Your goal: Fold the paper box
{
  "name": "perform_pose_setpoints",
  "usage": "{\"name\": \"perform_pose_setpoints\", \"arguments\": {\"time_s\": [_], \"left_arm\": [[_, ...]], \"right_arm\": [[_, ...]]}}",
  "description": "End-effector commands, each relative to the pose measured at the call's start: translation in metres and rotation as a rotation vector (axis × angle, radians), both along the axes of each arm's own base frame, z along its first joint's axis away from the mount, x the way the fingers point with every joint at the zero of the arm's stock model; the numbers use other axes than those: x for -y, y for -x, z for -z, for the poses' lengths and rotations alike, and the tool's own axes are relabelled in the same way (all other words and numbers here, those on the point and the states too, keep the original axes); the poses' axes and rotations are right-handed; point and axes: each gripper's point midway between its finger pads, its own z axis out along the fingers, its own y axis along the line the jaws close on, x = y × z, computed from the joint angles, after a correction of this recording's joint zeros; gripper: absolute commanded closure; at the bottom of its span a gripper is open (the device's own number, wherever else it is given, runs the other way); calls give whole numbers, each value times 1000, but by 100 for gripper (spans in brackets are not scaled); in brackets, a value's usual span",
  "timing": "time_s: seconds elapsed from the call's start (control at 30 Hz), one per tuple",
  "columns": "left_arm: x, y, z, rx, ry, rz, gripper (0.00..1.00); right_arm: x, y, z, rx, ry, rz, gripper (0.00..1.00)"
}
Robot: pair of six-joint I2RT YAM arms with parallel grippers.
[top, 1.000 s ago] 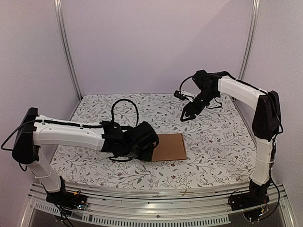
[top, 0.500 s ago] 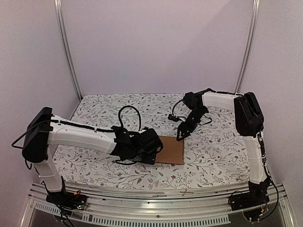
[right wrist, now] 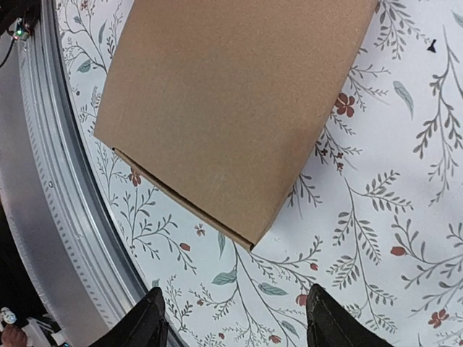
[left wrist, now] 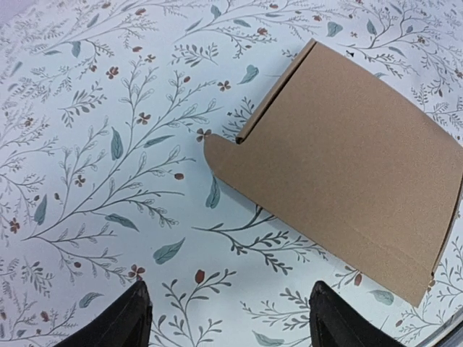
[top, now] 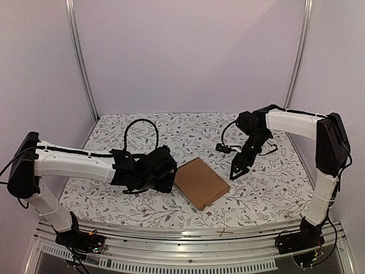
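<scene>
The paper box (top: 201,182) is a thin, flat brown cardboard box lying askew on the floral cloth at the table's middle front. In the left wrist view (left wrist: 347,166) a rounded tab (left wrist: 221,155) sticks out flat from its left corner. My left gripper (top: 170,176) is open and empty, just left of the box and apart from it; its fingers frame bare cloth (left wrist: 231,325). My right gripper (top: 234,172) is open and empty, above the cloth just right of the box's right corner. The right wrist view shows the box (right wrist: 231,108) beyond the open gripper (right wrist: 239,325).
A metal rail (top: 188,237) runs along the table's front edge, close to the box's near corner, and shows in the right wrist view (right wrist: 43,181). The floral cloth (top: 142,128) covers the table. Walls and frame posts (top: 80,63) enclose the back and sides.
The box has turned askew and shifted toward the front. My left gripper has drawn back left off it. My right gripper has swung down to the box, then back right.
</scene>
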Motion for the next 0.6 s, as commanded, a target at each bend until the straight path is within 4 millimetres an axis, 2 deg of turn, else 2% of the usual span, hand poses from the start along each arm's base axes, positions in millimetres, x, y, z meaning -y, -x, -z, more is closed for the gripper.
{"name": "perform_pose_setpoints", "arguments": {"time_s": [0.0, 0.07, 0.13, 0.3, 0.4, 0.57], "left_arm": [[-18, -1, -18, 89, 40, 57, 25], [-23, -1, -17, 77, 91, 52, 27], [-25, -2, -16, 60, 130, 13, 29], [-8, 7, -4, -26, 261, -27, 31], [0, 12, 11, -93, 325, -73, 31], [7, 16, 33, -157, 322, -115, 32]], "right_arm": [[5, -5, -21, 325, 36, -151, 35], [1, -5, -19, 427, 63, -197, 35], [-6, -14, -20, 496, 99, -179, 35], [-28, -27, -3, 399, 81, -75, 37], [-43, -31, 10, 328, 51, -55, 42], [-57, -39, 24, 189, 0, 46, 49]]}}
